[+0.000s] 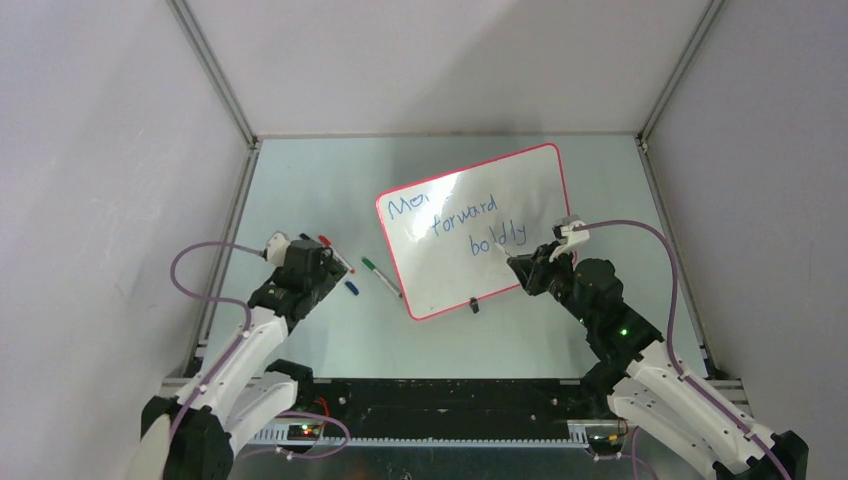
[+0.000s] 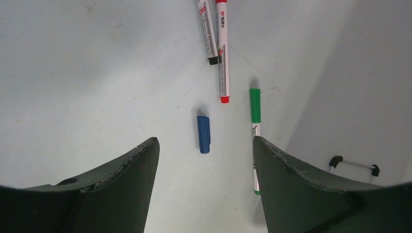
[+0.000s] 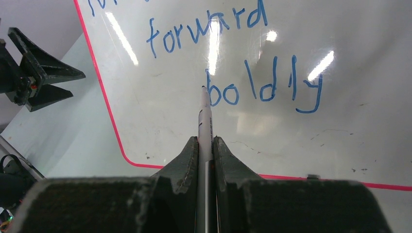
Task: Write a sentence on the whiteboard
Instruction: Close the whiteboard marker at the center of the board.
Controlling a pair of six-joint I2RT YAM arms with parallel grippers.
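The whiteboard [image 1: 440, 280] lies tilted on the table, white with a red-pink frame. The sentence [image 1: 465, 222] in blue reads "forward" and "boldly", and glare hides part of the top word. In the right wrist view the sentence [image 3: 252, 87] fills the upper whiteboard [image 3: 301, 150]. My right gripper [image 3: 206, 141] is shut on a white marker [image 3: 205, 119], its tip by the "b" of "boldly"; contact with the board cannot be told. That right gripper [image 1: 522, 266] hovers over the board's near right part. My left gripper [image 2: 205, 141] is open and holds nothing, just behind a blue cap [image 2: 203, 134].
Left of the board lie a red marker [image 2: 223, 53], a black marker [image 2: 208, 31] and a green marker [image 2: 255, 109]. A black clip foot [image 1: 474, 305] sits on the board's near edge. Grey walls and metal posts enclose the table.
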